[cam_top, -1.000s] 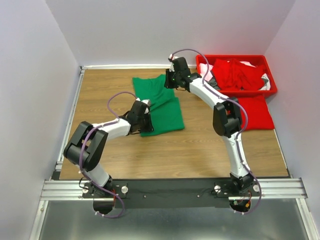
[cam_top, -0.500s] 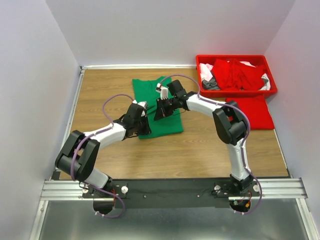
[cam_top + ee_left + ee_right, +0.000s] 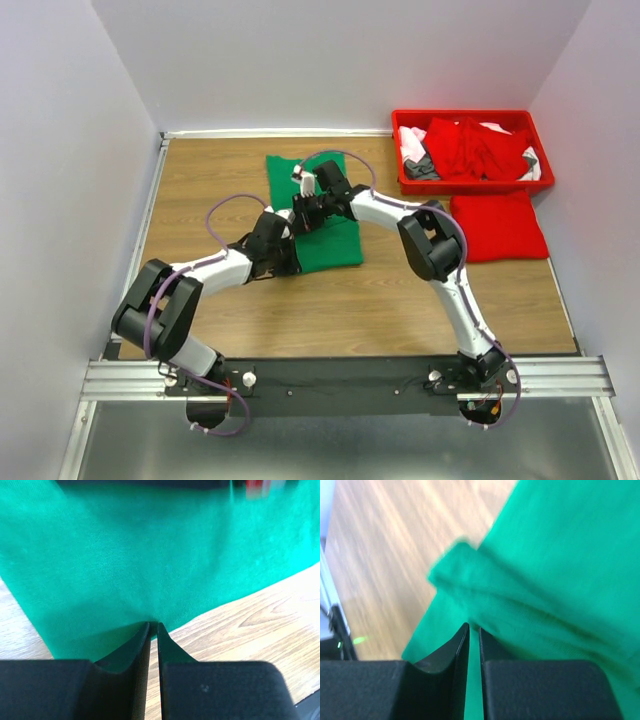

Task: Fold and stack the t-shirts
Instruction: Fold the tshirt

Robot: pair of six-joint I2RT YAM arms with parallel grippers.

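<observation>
Step in hand: folding the bright green cotton t-shirt (image 3: 338, 250), which lies mid wooden table (image 3: 400, 300).
My left pincer (image 3: 153, 625) is clamped on its near hem.
My right pincer (image 3: 474, 626) is clamped on a bunched edge.
Next, as I judge it: open the right pincer first, then the left.

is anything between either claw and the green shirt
Nothing visible does. The left claw and the right claw each sit directly on the green t-shirt, jaws nearly shut with its fabric pinched between them.

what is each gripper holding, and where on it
Both pinch the green t-shirt: the left gripper at its edge, the right gripper on a bunched fold.
</observation>
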